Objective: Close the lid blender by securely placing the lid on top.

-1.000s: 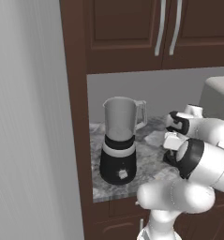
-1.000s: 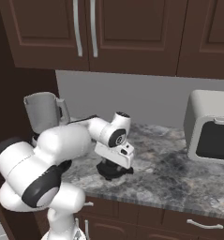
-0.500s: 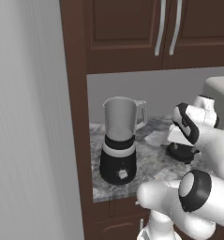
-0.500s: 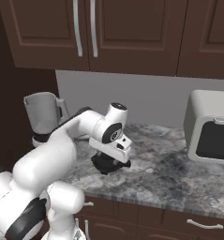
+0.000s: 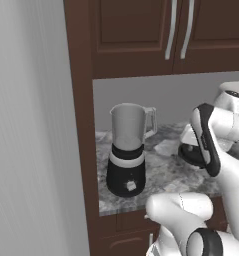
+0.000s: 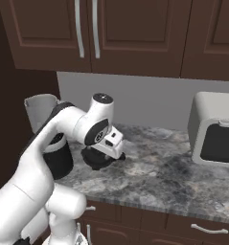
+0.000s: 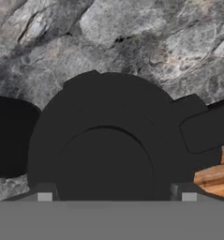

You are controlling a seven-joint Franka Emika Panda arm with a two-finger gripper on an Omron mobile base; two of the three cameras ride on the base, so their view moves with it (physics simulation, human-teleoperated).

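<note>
the blender point(image 5: 127, 152) stands at the left end of the counter point(image 6: 173, 177), close to the dark cabinet side, its jar open at the top with the handle on the right. well to its right the lid point(image 6: 97, 157) hangs tilted in the gripper, off the stone. in the hand view the lid point(image 7: 108, 150) spreads wide under the camera, its raised knob centred between the two tips at the bottom edge, which stand well apart, one on either side of the knob. they already grip it, and the lid moves with the hand. further right sits a pale boxy appliance point(image 6: 215, 129), well clear of the work.

the step in hand looks like lifting the held lid and carrying it to the blender. to do it well, keep the tips closed squarely on the knob so the disc does not tip further. lift straight up before swinging left, high enough to pass the jar rim and handle, since a low swing could knock the blender. set the lid level over the mouth.
</note>
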